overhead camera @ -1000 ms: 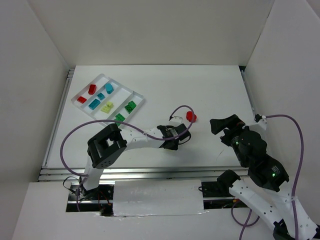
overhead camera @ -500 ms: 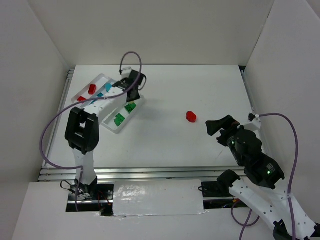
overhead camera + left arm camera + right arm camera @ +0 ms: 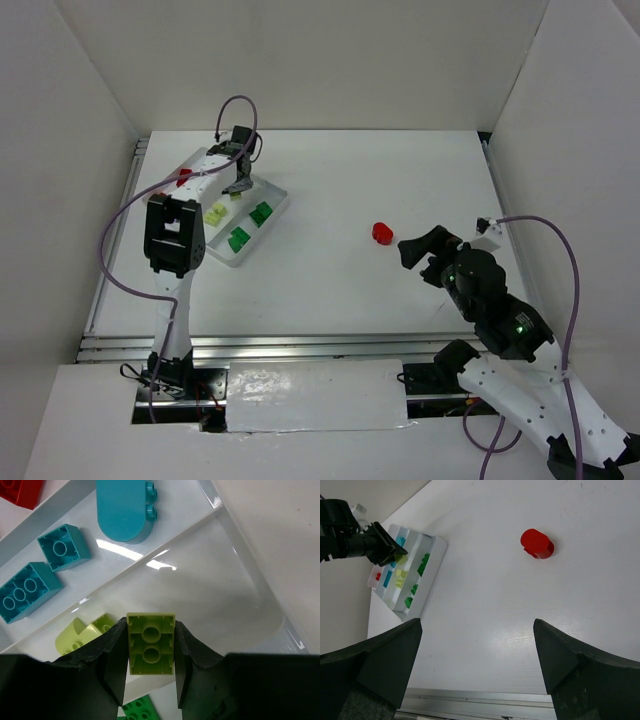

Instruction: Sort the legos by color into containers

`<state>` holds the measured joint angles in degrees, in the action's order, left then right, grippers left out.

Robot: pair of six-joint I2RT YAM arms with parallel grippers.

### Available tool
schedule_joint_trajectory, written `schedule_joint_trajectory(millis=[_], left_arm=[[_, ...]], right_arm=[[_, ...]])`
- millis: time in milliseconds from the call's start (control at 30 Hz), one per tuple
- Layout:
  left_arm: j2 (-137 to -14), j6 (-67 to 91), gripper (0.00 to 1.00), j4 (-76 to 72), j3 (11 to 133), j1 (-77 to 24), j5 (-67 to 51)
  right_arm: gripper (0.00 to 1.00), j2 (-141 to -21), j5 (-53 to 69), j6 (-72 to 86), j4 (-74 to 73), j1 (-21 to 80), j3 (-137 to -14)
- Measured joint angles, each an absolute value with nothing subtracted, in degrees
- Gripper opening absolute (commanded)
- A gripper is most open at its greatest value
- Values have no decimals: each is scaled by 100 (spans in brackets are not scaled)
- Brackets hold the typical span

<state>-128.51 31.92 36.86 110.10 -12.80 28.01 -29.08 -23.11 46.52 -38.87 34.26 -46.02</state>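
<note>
My left gripper [image 3: 238, 186] hangs over the white tray [image 3: 232, 262] at the far left, shut on a pale yellow brick [image 3: 151, 642] held studs-down above the third compartment. That compartment holds two more pale yellow bricks [image 3: 82, 635]. Three teal bricks [image 3: 63, 547] lie in the compartment beside it, two red bricks [image 3: 20, 490] in the one beyond, and green bricks [image 3: 261, 212] in the last. A red brick [image 3: 381, 233] lies alone on the table and shows in the right wrist view [image 3: 537, 544]. My right gripper [image 3: 410, 250] is open and empty just right of it.
White walls enclose the table on the left, back and right. A metal rail [image 3: 470, 700] runs along the near edge. The left arm's cable [image 3: 130, 215] loops over the table's left side. The tray shows at the far left of the right wrist view [image 3: 415, 616].
My left arm has swung from mid-table, near the lone red brick, across to the tray and then a little further over it. My right gripper has crept left toward the red brick.
</note>
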Motion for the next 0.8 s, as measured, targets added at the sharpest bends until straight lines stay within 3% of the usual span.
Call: schedule_joint_trajectory(millis=[100,233,533,800], left_arm=[[-12849,3144,82,3669,10916,-1227,2775],[-12783,3199,100,3634,10656,-1258,2716],[-11638,3500,100,3876,10099,-1273,2711],[-8597,3448,100,3509,8442,-1446,1984]], right_arm=[[100,-3026,-2263,4626,-3771,3424,-4571],[100,-3415,-2106,4563,-3553,3422,-4536],[100,-5658,-1326,4287,-3190,2574,-4591],[99,-7859,-672,3330,-3057,1942,-5721]])
